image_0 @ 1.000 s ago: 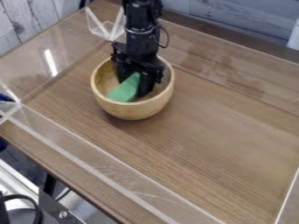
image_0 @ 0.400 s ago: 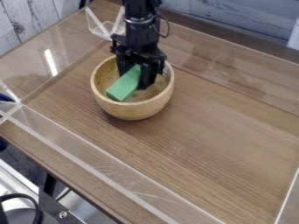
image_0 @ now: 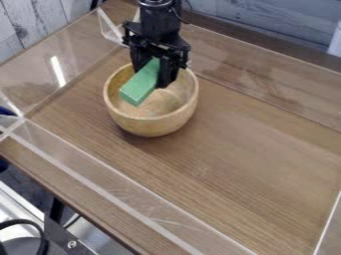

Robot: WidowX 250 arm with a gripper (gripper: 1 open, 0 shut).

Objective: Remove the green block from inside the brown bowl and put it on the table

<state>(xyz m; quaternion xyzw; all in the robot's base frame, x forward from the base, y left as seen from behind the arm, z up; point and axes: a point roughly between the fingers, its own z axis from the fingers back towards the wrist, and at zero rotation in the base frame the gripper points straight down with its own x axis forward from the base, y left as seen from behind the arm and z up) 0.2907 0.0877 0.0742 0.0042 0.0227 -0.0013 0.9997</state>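
Camera view, present moment: the gripper (image_0: 158, 68) points straight down over the brown bowl (image_0: 152, 104), its jaws pinching the upper end of the green block (image_0: 143, 83). The block hangs tilted, its lower end slanting toward the bowl's left side, above the bowl floor and about level with the rim; whether it clears the rim entirely cannot be told from this angle. The tilt probably follows from the block having leaned against the curved wall when gripped, so that a grasp near one end leaves the free end drooping. The vertical approach suits a thick-walled bowl, since the fingers can reach inside without striking the rim. The bowl sits on the table (image_0: 240, 159), toward its far left part, with open tabletop to the right and front where the block could be set down; clear acrylic walls (image_0: 40, 134) edge the surface. Compared with the earlier frames of the same view, the gripper and block have risen: a second ago the block's lower end lay deep in the bowl, whereas now more of the bowl's interior is exposed beneath it. The bowl itself has not shifted.
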